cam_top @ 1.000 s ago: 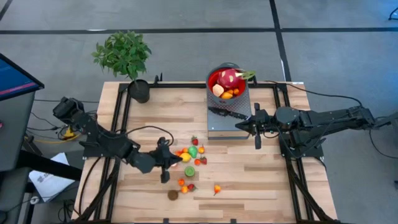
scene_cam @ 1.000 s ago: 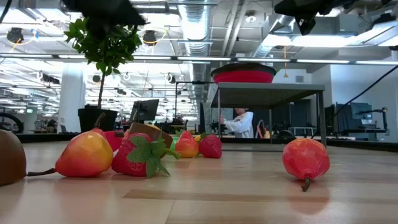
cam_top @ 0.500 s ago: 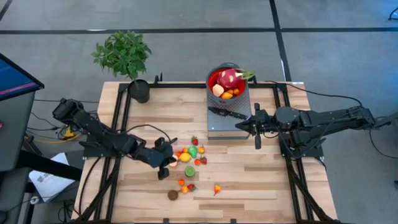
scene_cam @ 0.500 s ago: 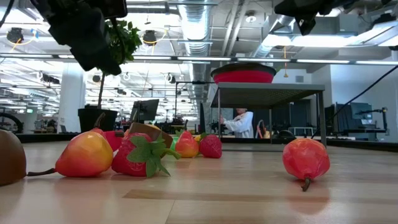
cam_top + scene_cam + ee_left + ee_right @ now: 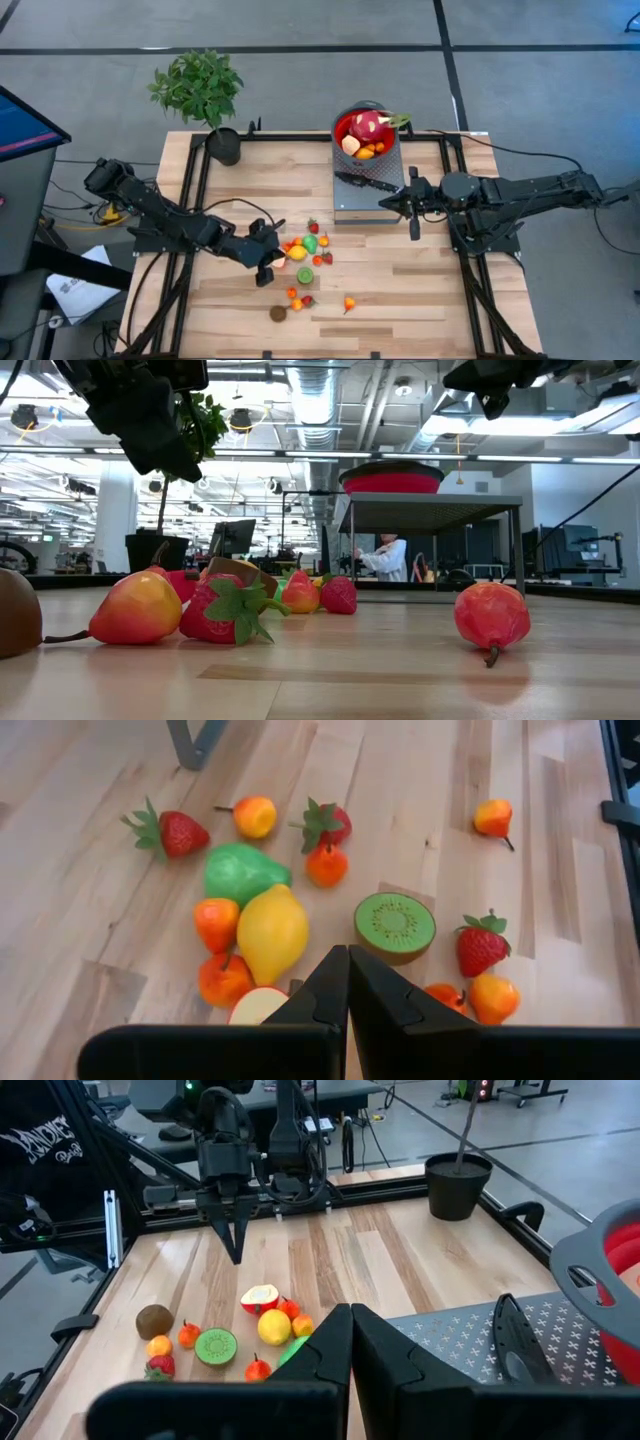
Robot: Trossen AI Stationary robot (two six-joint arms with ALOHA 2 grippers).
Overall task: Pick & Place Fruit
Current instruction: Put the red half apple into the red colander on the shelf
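Several small toy fruits (image 5: 305, 258) lie loose on the wooden table: a lemon (image 5: 270, 930), a green pear (image 5: 243, 872), a kiwi half (image 5: 395, 923), strawberries and orange pieces. My left gripper (image 5: 348, 955) is shut and empty. It hangs slanting down just left of the pile (image 5: 276, 256), clear of the table (image 5: 180, 465). A red bowl (image 5: 365, 135) on the grey stand holds the dragon fruit (image 5: 368, 124) and other fruit. My right gripper (image 5: 384, 204) is shut and empty, at the stand's near right corner.
A black-handled knife (image 5: 365, 182) lies on the perforated grey stand (image 5: 350, 205) in front of the bowl. A potted plant (image 5: 200, 85) stands at the far left corner. A brown kiwi (image 5: 278, 313) and a small yellow-orange pear (image 5: 349, 303) lie apart near the front edge.
My left gripper has come a little toward the fruit pile and sunk, tipping its fingers further down; it stays shut. For the last half second it has kept still. The fruit has not moved.
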